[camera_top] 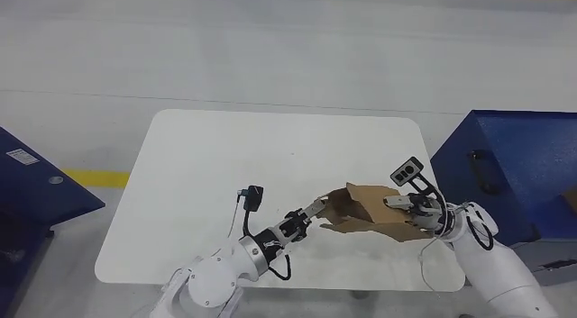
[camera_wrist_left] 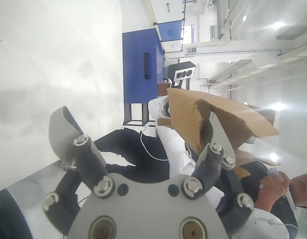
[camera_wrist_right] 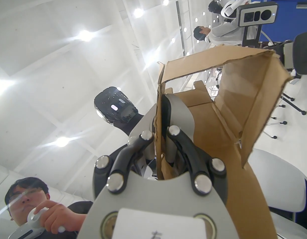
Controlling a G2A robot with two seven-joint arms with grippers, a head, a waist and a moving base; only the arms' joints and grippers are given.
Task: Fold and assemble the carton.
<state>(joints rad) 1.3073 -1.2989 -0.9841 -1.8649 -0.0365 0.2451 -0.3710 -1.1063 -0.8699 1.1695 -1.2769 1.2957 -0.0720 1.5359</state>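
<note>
We find the carton [camera_top: 365, 206] at about 3 to 4 o'clock on the white surface [camera_top: 225, 165], close to the near edge and toward the rounded near-right corner. It is held by the right arm. We cannot tell whether its underside touches the surface. From the carton, the broad run of the surface lies toward 9 through 12 o'clock.

A blue bin [camera_top: 514, 165] stands just beside the right edge at 3 o'clock. A second blue bin [camera_top: 36, 194] stands off the left edge at 9 o'clock, apart from it.

The top view places the left arm [camera_top: 261, 248] at the carton's 9 o'clock side and the right arm [camera_top: 473, 232] at its 3 o'clock side.

The right wrist view adds the grip. The right fingers [camera_wrist_right: 179, 115] are closed on one brown wall, with its cut edge pinched between them and the open box body rising beyond.

The left wrist view adds that the left fingers [camera_wrist_left: 66, 128] are spread wide and grasp nothing. One tip lies against a carton panel at a torn dark hole, and the other stands well apart over the surface.
</note>
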